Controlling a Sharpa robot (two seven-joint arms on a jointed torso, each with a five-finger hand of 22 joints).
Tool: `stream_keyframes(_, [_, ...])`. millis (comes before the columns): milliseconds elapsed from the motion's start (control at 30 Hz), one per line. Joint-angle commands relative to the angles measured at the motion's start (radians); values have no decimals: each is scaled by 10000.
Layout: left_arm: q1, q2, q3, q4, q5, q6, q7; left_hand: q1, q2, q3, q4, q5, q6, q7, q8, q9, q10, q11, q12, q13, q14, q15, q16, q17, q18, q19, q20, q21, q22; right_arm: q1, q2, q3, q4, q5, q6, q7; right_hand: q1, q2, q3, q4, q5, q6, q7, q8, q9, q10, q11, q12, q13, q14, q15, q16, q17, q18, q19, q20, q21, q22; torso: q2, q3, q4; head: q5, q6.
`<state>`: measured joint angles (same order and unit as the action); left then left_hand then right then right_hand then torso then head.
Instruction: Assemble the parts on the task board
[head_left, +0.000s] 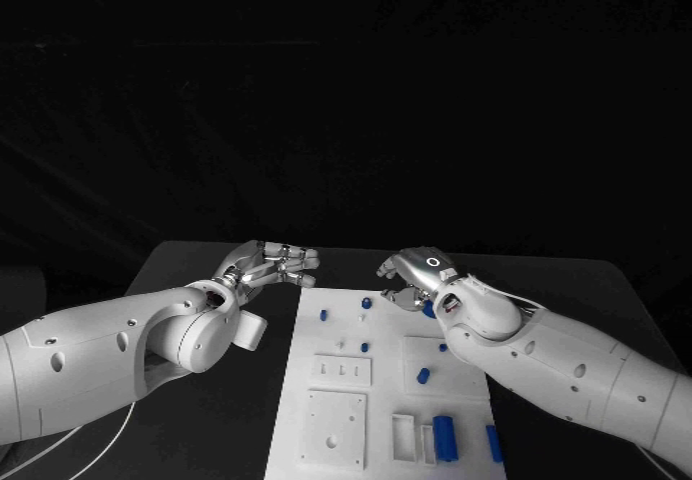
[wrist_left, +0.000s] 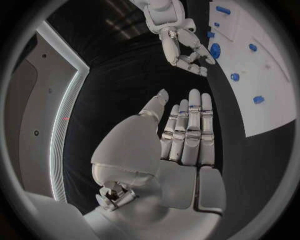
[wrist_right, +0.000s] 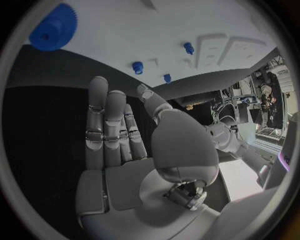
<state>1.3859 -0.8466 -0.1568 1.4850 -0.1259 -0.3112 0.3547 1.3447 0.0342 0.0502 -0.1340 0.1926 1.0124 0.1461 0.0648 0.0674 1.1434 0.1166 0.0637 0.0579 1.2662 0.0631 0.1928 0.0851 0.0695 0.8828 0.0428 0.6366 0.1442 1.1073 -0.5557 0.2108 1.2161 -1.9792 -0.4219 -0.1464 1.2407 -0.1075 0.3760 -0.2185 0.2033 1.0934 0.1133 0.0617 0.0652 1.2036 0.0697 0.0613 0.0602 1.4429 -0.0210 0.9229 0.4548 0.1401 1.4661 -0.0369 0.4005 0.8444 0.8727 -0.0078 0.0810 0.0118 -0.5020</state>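
The left hand (head_left: 268, 264) is hovering just off the far left corner of the task board (head_left: 329, 440), over the black table (head_left: 188, 262). In its wrist view the fingers (wrist_left: 188, 131) are lying straight and side by side with nothing in the palm, so it is holding nothing. The right hand (head_left: 415, 277) is hanging over the board's far edge; its wrist view shows its fingers (wrist_right: 107, 126) extended and the palm bare, so it too is gripping nothing.

The blue parts are sitting on the white board: a toothed blue gear (wrist_right: 52, 27) lies just behind the right thumb, a few small blue pegs (head_left: 365, 302) are standing near the far edge, a short piece (head_left: 423, 376) is lying mid-board, and a longer blue block (head_left: 446, 438) is resting near the close edge beside the recessed sockets.

The likely risk is that the right hand, reaching for the gear, is coming in with flat fingers and may push the part along the smooth plate instead of closing round it. It may also knock over the nearby pegs, which are small and standing close together
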Motion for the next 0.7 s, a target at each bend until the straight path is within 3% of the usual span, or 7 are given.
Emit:
stream_keyframes(33, [35, -36, 9, 2, 53, 98, 63, 26, -110, -1, 45, -19, -81, 21, -26, -11, -88, -3, -47, 12, -47, 24, 20, -17, -88, 59, 30, -17, -16, -5, -457, 63, 400, 404, 86, -79, -224, -102, 350, -47, 250, 280, -61, 28, 50, 626, -183, -22, 45, -21, -173, 59, 62, -54, 349, -192, 217, 198, -26, 73, -160, -69, 58])
stream_keyframes(167, [38, -61, 9, -37, 53, 110, 81, 26, -110, -1, 45, -19, -81, 21, -26, -11, -88, -3, -47, 12, -47, 24, 20, -17, -88, 59, 30, -17, -16, -5, -997, 120, 724, 549, 263, -57, -386, -257, 609, 10, 41, 239, -61, 7, 26, 705, -208, -26, 29, -45, -223, 60, 180, -181, 188, -311, 465, 595, -51, 116, -235, -131, 44])
stream_keyframes(333, [38, -88, 7, -59, 53, 145, 90, 33, -105, -3, 52, -21, -84, 23, -25, -10, -93, 0, -47, 12, -47, 26, 17, -19, -86, 60, 32, -16, -22, -17, -1421, 143, 873, 764, 516, 29, -428, -373, 594, 118, -405, 13, 9, 0, -3, 199, -53, -31, 4, -12, -84, 65, 226, -120, 157, -194, 507, 733, -52, 198, -268, -199, 14])
stream_keyframes(400, [38, -102, 7, -64, 54, 154, 90, 33, -105, -3, 52, -21, -84, 23, -25, -10, -93, 0, -47, 12, -47, 26, 17, -19, -86, 60, 32, -16, -22, -33, -1537, 146, 880, 824, 631, 58, -373, -403, 507, 180, -500, -23, 23, 5, -6, -9, 4, -32, 3, -14, -42, 72, 245, -53, 149, -133, 507, 795, -58, 214, -276, -220, 10])
stream_keyframes(433, [38, -112, 6, -66, 56, 157, 90, 33, -105, -3, 52, -21, -84, 23, -25, -10, -93, 0, -47, 12, -47, 26, 17, -19, -86, 60, 32, -16, -22, -44, -1589, 147, 869, 865, 696, 80, -369, -431, 446, 205, -557, -38, 5, 4, -8, -112, 23, -32, 0, -14, -26, 73, 249, -39, 145, -117, 502, 811, -59, 192, -276, -245, 15])
stream_keyframes(567, [38, -142, 5, -67, 61, 163, 90, 33, -105, -3, 52, -21, -84, 23, -25, -10, -93, 0, -47, 12, -47, 26, 17, -19, -86, 60, 32, -16, -22, -78, -1700, 150, 798, 998, 889, 157, -164, -417, -16, 368, -611, -205, 30, 8, -16, -415, 97, -28, -1, -18, 33, 75, 252, 46, 153, -41, 443, 888, -55, 211, -305, -287, 25])
stream_keyframes(700, [38, -145, 5, -69, 63, 175, 87, 34, -103, -15, 69, -21, -84, 22, -24, -9, -101, 2, -46, 13, -47, 29, 13, -20, -85, 56, 36, -16, -38, -97, -1702, 150, 692, 1065, 1126, 197, 96, -398, -564, 519, -742, -499, 53, 5, -30, -780, 185, -27, -3, -20, 95, 72, 225, 94, 179, 31, 322, 946, -52, 190, -285, -356, 29])
